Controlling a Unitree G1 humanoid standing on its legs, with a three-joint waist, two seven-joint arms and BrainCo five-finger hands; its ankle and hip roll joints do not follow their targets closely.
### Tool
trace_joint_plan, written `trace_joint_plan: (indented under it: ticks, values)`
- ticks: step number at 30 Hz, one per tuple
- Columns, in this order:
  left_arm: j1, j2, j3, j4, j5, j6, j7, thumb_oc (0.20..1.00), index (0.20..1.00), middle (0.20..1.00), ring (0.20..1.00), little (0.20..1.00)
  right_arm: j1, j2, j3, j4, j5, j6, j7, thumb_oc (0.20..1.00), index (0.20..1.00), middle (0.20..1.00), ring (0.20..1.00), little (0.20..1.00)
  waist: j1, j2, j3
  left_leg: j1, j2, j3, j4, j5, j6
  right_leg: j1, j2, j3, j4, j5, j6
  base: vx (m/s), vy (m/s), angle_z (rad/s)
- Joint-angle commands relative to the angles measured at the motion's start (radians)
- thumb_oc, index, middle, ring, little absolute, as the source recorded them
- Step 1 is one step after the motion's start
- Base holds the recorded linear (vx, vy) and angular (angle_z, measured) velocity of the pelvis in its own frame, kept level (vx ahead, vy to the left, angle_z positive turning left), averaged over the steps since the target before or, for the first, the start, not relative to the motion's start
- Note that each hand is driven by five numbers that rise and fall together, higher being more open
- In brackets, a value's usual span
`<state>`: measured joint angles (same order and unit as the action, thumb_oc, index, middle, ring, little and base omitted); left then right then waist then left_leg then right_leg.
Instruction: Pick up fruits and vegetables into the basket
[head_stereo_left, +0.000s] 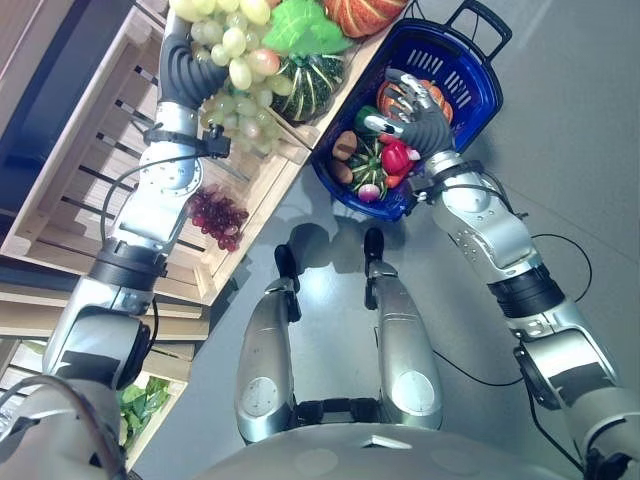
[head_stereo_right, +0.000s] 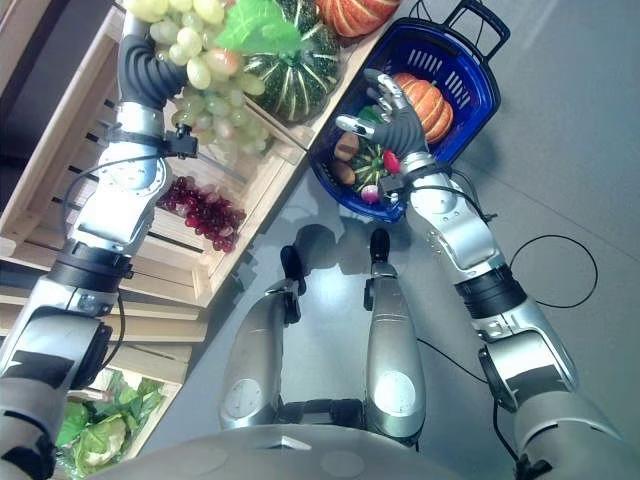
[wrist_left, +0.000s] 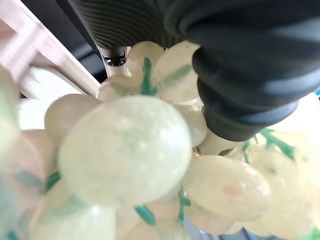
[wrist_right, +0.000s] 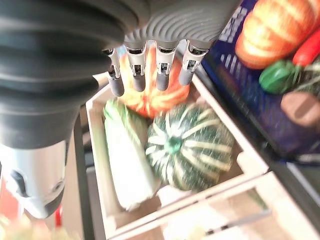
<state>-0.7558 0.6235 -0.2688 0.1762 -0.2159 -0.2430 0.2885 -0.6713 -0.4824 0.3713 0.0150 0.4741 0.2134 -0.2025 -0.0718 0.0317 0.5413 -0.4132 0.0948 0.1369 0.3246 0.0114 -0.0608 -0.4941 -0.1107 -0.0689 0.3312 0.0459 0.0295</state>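
We see the basket (head_stereo_left: 470, 95) at one o'clock on the floor (head_stereo_left: 570, 150), vegetables inside. The crates (head_stereo_left: 90, 170) stand at ten o'clock, grapes (head_stereo_left: 235, 50) at twelve, beside a squash (head_stereo_left: 312, 82).

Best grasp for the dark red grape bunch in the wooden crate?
Probably from above, open fingers curling round the bunch's middle: the red grapes lie flat and loose on the crate slats, no stem showing, with a wall close along the robot-side edge.

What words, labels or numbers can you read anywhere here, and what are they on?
None can be read.
Blue basket: no print shows on its wall or handle.
Wooden crate: bare slats, no label.
Green grapes, striped squash and orange pumpkin: no stickers or tags.
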Motion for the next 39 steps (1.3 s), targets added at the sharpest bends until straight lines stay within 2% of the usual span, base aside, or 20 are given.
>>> trace_joint_plan:
  ticks: [1,8,14,18,32,39]
  values:
    - [-0.048,-0.014,0.008,-0.122,-0.062,-0.065,-0.063,0.200,0.200,0.200,0.200,0.200,-0.024,0.068,0.006,-0.071,0.112,0.007,0.045,1.000,1.000,1.000,1.000,1.000,0.008,-0.016,-0.096,0.011,-0.070,-0.028,-0.040,0.021,0.036,0.048,0.031,-0.049,0.071,-0.108,-0.023,0.05,-0.026,0.03]
    - [-0.077,-0.021,-0.027,-0.159,-0.078,-0.060,-0.111,0.200,0.200,0.200,0.200,0.200,-0.037,0.102,0.038,-0.053,0.195,0.051,0.036,1.000,1.000,1.000,1.000,1.000,0.013,-0.022,-0.110,0.030,-0.070,-0.031,-0.038,0.021,0.039,0.069,0.028,-0.055,0.066,-0.104,-0.026,0.04,-0.018,0.02]
    - [-0.097,-0.045,-0.058,-0.208,-0.181,-0.028,-0.239,0.200,0.200,0.200,0.200,0.200,-0.043,0.144,0.062,-0.054,0.281,0.041,0.100,1.000,1.000,1.000,1.000,1.000,0.018,-0.025,-0.116,0.044,-0.071,-0.031,-0.027,0.008,0.042,0.085,0.020,-0.061,0.072,-0.113,-0.026,0.04,-0.007,0.06]
    - [-0.097,-0.059,-0.078,-0.221,-0.258,-0.024,-0.301,0.200,0.200,0.200,0.200,0.200,-0.045,0.160,0.074,-0.056,0.330,0.048,0.110,1.000,1.000,1.000,1.000,1.000,0.019,-0.027,-0.121,0.046,-0.072,-0.033,-0.020,0.004,0.042,0.088,0.017,-0.064,0.075,-0.113,-0.025,0.02,-0.006,0.04]
    - [-0.056,-0.129,-0.128,-0.303,-0.494,0.022,-0.529,0.200,0.200,0.200,0.200,0.200,-0.048,0.190,0.110,-0.066,0.424,-0.015,0.242,1.000,1.000,1.000,1.000,1.000,0.025,-0.035,-0.126,0.058,-0.074,-0.036,-0.018,-0.007,0.048,0.100,0.012,-0.071,0.067,-0.108,-0.020,0.00,0.000,0.00]
    - [-0.045,-0.147,-0.143,-0.318,-0.580,0.023,-0.590,0.200,0.200,0.200,0.200,0.200,-0.053,0.193,0.117,-0.065,0.456,-0.046,0.259,1.000,1.000,1.000,1.000,1.000,0.027,-0.039,-0.128,0.066,-0.072,-0.037,-0.027,-0.008,0.047,0.107,0.010,-0.076,0.056,-0.103,-0.014,0.00,0.000,0.00]
